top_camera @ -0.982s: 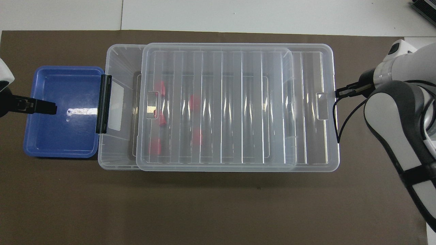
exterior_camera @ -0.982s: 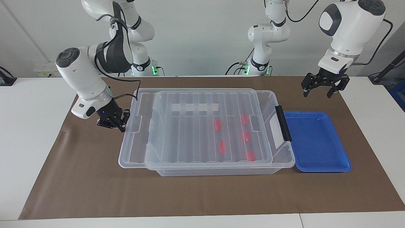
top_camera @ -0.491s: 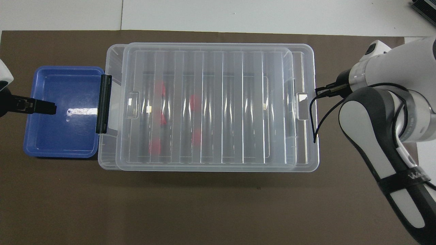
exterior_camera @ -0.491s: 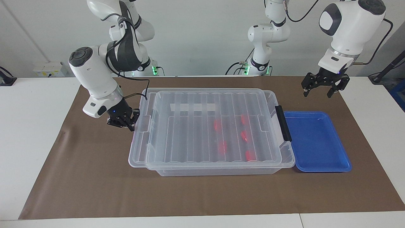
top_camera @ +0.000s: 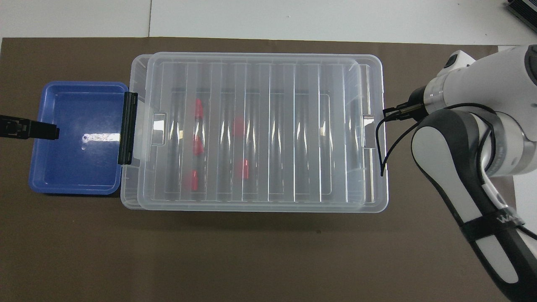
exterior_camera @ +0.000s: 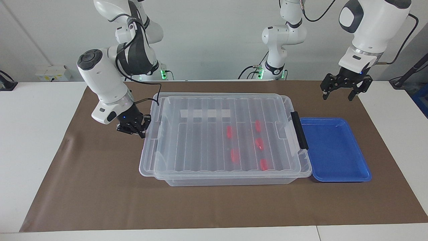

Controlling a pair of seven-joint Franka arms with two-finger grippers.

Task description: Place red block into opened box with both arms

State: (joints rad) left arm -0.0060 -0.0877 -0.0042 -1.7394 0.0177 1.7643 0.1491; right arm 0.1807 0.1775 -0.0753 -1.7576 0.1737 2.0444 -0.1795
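The box (exterior_camera: 227, 181) (top_camera: 128, 197) is a clear bin in the middle of the mat. Its ribbed lid (exterior_camera: 200, 140) (top_camera: 272, 126) lies flat on top and covers nearly all of it. Several red blocks (exterior_camera: 259, 144) (top_camera: 197, 147) lie inside, seen through the lid, toward the left arm's end. My right gripper (exterior_camera: 135, 131) (top_camera: 388, 114) is shut, low, with its tips against the lid's end rim at the right arm's end. My left gripper (exterior_camera: 337, 97) (top_camera: 52, 132) hangs open in the air over the blue tray's outer end and holds nothing.
A shallow blue tray (exterior_camera: 334, 150) (top_camera: 75, 167) sits against the box at the left arm's end, beside the black clip handle (exterior_camera: 299, 130) (top_camera: 127, 128). A brown mat (exterior_camera: 83, 187) covers the table around them.
The right gripper moved toward the left arm's end, sliding the lid along until it nearly lines up with the box. The left gripper rose slightly.
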